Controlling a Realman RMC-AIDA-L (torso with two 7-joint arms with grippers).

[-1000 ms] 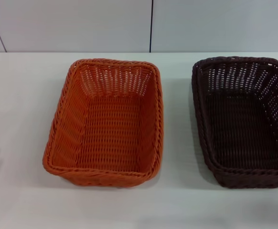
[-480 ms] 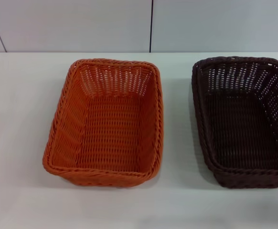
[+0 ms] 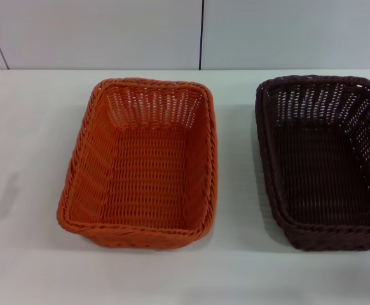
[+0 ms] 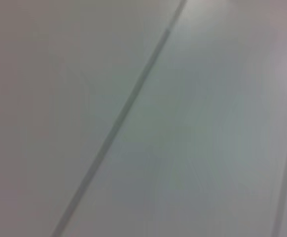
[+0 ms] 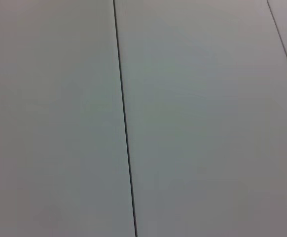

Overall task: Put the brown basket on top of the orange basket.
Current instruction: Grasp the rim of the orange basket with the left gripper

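Head view: two woven baskets are sitting upright on a white table [image 3: 32, 127], open sides facing up, with a pale panelled wall [image 3: 96, 32] behind. The orange basket [image 3: 140, 162] is lying fully in view. The brown basket [image 3: 325, 162] is sitting to the right of the orange basket, apart from it, with a strip of bare table showing between the two; its right side is running off the picture edge, so its far right rim is cut off. Neither basket is resting on the other.

Orientation: each basket is lying with its long axis running from the near table edge toward the wall, one short end facing the robot. The two long axes are splaying slightly apart toward the near edge.

Grippers: neither the left nor the right gripper is showing in any view, so how far each is open, and whether it is holding anything, cannot be told. Both wrist views are showing only pale flat panels crossed by thin dark seams.
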